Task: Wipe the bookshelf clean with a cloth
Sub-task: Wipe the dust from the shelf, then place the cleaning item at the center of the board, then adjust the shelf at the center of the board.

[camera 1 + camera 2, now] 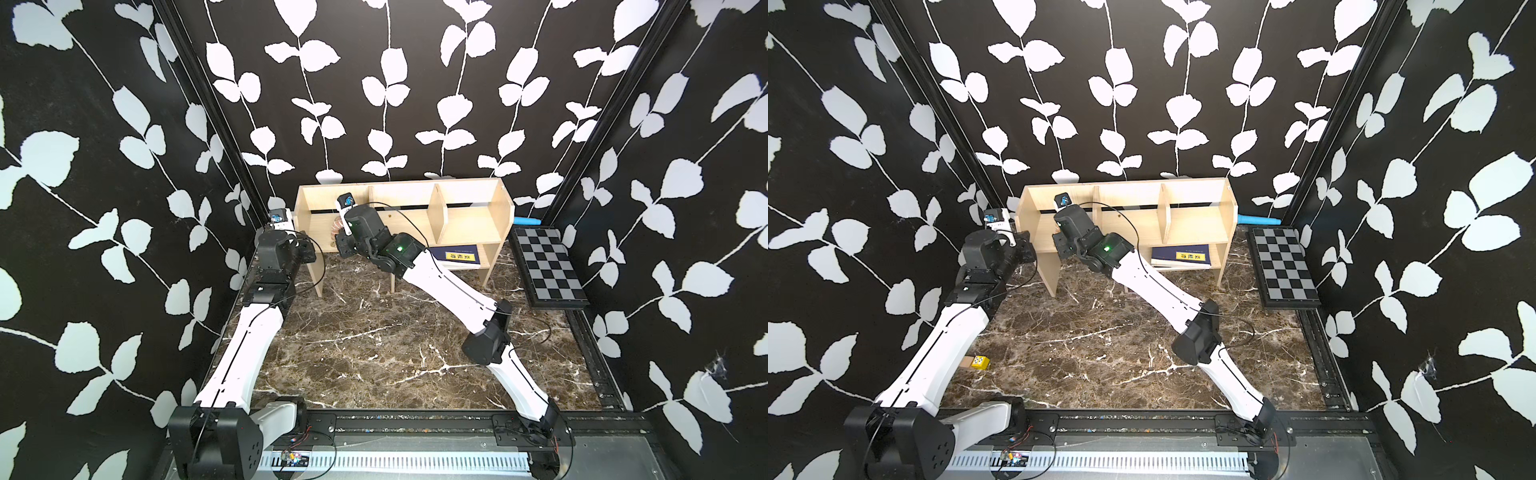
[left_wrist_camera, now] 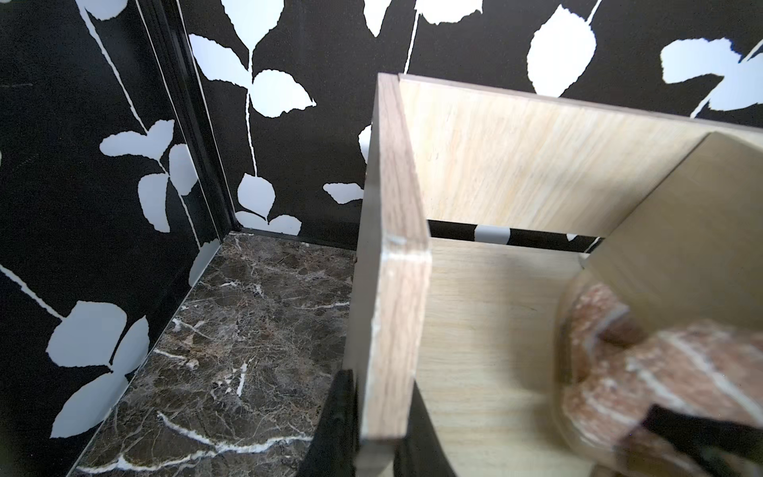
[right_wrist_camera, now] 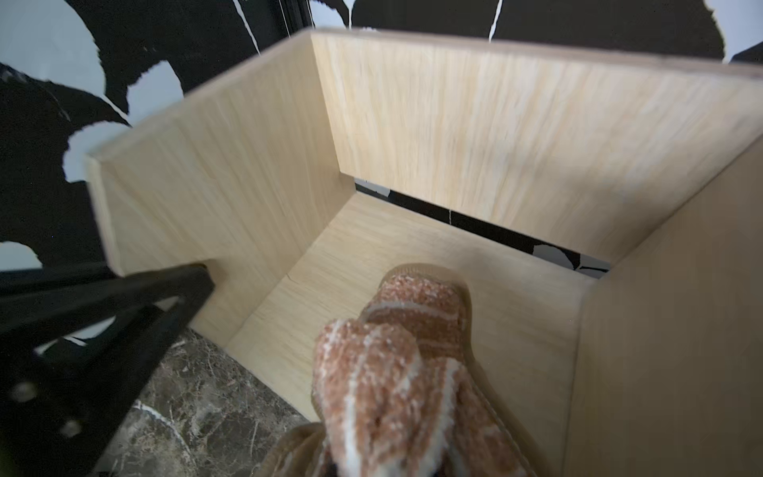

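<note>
Where marble tabletop [image 1: 374, 340] is crossed by right arm, right gripper [image 1: 338, 236] is seen clamped on bunched cloth [image 3: 392, 371], which is rested on floor of leftmost upper compartment of bookshelf [image 1: 469, 199]. Left gripper [image 2: 380, 384] is closed on left side panel. Blue book [image 1: 457, 257] is laid on lower shelf; chequered board [image 1: 548, 266] is set beside shelf's right end.

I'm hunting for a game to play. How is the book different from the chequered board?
The book is dark blue with a yellow label; the board has black and grey squares. The book lies on the bookshelf's low shelf; the board lies on the table beside it. The board looks bigger than the book. Both lie flat.
</note>
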Controlling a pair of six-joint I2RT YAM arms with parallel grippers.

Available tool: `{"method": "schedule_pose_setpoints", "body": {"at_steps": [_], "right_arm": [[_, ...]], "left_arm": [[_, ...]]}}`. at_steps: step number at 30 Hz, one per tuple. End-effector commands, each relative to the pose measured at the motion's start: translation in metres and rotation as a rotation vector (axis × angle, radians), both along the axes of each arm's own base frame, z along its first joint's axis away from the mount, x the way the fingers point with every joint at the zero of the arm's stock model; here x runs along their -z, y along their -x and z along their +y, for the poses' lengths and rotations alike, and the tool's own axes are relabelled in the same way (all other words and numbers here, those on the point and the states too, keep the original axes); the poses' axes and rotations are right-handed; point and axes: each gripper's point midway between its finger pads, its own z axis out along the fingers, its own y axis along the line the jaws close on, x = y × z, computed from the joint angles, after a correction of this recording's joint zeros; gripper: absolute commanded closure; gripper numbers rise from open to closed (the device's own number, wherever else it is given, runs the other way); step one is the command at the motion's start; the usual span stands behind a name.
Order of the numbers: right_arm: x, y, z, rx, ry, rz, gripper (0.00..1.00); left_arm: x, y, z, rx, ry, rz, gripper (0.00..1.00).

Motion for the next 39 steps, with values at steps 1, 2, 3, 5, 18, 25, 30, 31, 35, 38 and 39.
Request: {"method": "schedule_pose_setpoints", "body": {"at_steps": [1,2,3,5,18,25,30,31,35,38,39], "right_arm": [[-0.003,-0.008,0.004,-0.001,-0.002,-0.047,1.0],[-0.005,-0.012,0.002,0.008,0.003,-0.061,1.0],[-0.007,-0.016,-0.001,0.02,0.008,-0.075,0.98],[-0.01,-0.025,-0.005,0.035,0.007,-0.092,0.83],[-0.038,0.03,0.004,-0.149,0.03,-0.168,0.0],[-0.098,0.045,-0.046,-0.007,0.004,-0.221,0.0],[-0.127,0.071,-0.089,0.026,-0.051,-0.274,0.0],[-0.13,0.071,-0.107,0.076,-0.04,-0.285,0.0],[-0.131,0.055,-0.21,0.315,0.004,-0.287,0.0],[-0.126,0.043,-0.29,0.474,0.01,-0.258,0.0],[-0.126,0.041,-0.312,0.519,0.02,-0.261,0.0]], "left_arm": [[0.01,0.007,-0.01,0.011,0.187,0.044,1.0],[0.01,0.007,-0.01,0.012,0.187,0.044,1.0],[0.011,0.007,-0.01,0.012,0.187,0.046,1.0],[0.01,0.007,-0.01,0.012,0.185,0.044,1.0],[0.017,0.003,-0.01,0.01,0.178,0.064,1.0],[0.013,0.006,-0.008,0.001,0.178,0.064,1.0],[0.002,0.02,0.0,-0.034,0.165,0.05,1.0],[-0.002,0.024,0.0,-0.036,0.166,0.042,1.0],[-0.021,0.041,0.003,-0.042,0.165,0.003,0.92],[-0.026,0.048,-0.003,-0.006,0.174,0.005,0.86],[-0.027,0.049,-0.006,0.013,0.18,0.011,0.84]]}}
